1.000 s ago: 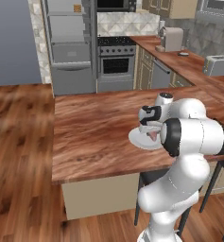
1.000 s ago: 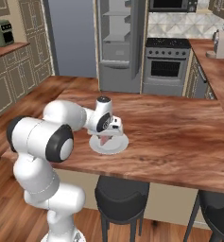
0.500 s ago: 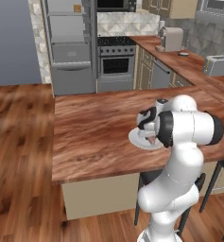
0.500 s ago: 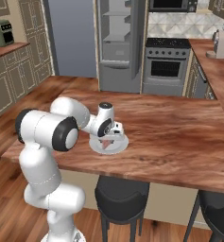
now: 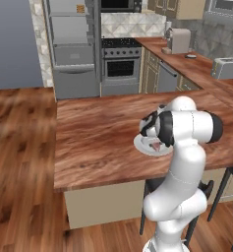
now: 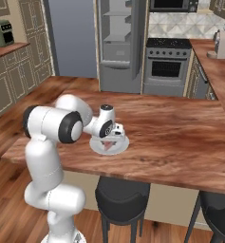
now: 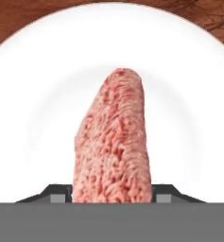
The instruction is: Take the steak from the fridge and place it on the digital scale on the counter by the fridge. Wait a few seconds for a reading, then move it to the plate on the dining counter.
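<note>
The task looks almost done: the steak (image 7: 114, 142) hangs over the middle of the plate (image 7: 33, 85) on the dining surface (image 5: 98, 138), clamped between the jaws of the gripper (image 7: 112, 190). What remains, I judge, is letting go and pulling away.

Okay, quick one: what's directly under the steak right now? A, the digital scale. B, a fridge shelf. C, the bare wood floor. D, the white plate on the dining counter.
D: in the hand view the steak stands between the fingertips over the white plate, which sits on the dining counter.
</note>
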Tool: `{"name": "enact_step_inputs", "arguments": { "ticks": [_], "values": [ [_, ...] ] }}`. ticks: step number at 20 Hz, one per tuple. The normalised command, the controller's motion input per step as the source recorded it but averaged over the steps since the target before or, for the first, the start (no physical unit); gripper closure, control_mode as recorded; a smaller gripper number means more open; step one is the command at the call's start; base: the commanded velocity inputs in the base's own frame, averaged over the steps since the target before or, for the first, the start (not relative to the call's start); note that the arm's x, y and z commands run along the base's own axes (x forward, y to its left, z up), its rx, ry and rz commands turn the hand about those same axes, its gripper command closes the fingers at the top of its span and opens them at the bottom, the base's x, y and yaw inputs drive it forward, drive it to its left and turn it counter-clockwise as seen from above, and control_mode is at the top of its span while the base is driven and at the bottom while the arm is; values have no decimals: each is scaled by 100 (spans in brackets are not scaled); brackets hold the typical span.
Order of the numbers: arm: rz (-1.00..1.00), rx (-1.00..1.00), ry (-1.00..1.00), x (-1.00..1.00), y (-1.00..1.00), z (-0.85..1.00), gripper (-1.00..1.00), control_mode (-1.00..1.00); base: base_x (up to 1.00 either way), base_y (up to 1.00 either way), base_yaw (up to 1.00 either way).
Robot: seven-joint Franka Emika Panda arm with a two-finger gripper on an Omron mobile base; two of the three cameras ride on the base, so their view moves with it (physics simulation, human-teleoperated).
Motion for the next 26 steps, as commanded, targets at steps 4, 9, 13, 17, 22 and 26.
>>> {"name": "enact_step_inputs", "arguments": {
  "ticks": [4,9,13,17,22,26],
  "values": [
    [0,0,0,35,0,-2,-100,-100,0,0,0],
    [0,0,0,16,0,0,-100,-100,0,0,0],
    [0,0,-18,-59,0,61,-100,-100,0,0,0],
    [0,0,-25,-100,0,100,-100,-100,0,0,0],
    [0,2,-10,-100,0,100,-100,-100,0,0,0],
    [0,5,2,-99,3,100,-100,-100,0,0,0]
  ]
}}
